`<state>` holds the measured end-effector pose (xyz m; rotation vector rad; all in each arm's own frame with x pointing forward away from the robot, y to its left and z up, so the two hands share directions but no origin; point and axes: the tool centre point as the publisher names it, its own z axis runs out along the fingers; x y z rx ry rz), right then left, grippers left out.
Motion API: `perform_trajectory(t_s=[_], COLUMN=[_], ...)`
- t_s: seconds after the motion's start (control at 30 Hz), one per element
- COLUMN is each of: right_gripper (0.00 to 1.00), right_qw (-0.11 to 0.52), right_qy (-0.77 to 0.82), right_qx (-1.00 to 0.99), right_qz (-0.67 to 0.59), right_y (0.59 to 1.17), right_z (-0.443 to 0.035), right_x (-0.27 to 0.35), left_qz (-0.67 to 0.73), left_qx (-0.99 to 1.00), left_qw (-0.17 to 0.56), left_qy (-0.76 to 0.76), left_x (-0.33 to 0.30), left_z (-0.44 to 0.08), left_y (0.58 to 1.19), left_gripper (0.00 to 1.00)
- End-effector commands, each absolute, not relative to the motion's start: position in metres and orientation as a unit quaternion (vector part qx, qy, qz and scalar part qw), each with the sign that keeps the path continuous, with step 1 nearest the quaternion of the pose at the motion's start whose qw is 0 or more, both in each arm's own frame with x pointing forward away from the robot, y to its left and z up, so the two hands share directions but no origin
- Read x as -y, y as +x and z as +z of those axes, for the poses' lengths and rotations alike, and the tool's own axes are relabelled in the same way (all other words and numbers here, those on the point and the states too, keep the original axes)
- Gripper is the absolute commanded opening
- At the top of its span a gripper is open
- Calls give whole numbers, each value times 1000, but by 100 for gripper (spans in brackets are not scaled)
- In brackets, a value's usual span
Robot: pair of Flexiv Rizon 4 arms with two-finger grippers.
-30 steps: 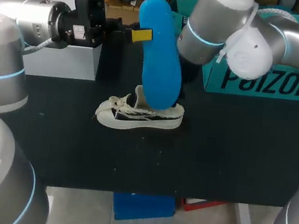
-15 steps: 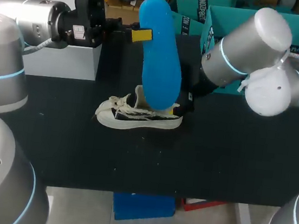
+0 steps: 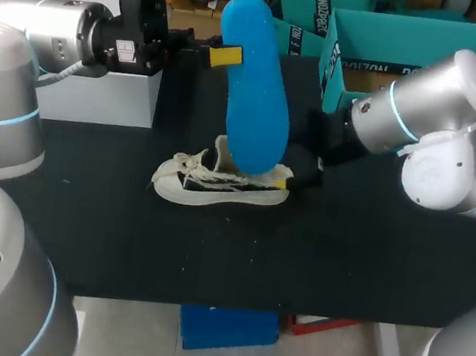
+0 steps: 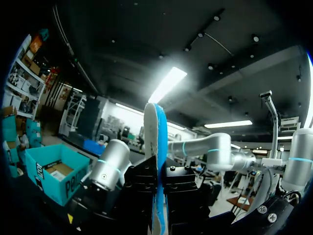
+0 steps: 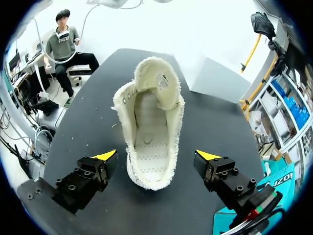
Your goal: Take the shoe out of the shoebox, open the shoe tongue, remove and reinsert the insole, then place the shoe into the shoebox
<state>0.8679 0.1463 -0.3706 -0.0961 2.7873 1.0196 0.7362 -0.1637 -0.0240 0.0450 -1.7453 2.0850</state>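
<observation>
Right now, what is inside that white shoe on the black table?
The white canvas shoe shows only its bare stitched footbed; the blue foam insole is out, in the left claw. The toe end is hidden.

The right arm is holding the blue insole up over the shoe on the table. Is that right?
Not quite: it is the left one. The head view shows the left fingers pinching the blue insole up over the shoe on the table. The right fingers are open beside the heel, holding nothing.
</observation>
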Motion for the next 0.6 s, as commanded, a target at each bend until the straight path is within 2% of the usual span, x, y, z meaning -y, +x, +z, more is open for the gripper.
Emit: perform_trajectory(t_s=[0.03, 0.6], right_gripper=[100, 100], right_qw=[81, 54], right_qy=[-32, -1], right_qx=[-916, -909], right_qz=[391, 413], right_y=[869, 862], right_z=[-382, -409], right_x=[-145, -142], left_qz=[750, 750], left_qx=[627, 627], left_qw=[208, 208], left_qy=[16, 16], left_x=[164, 164], left_z=[-25, -25], left_y=[735, 735], left_gripper=[0, 0])
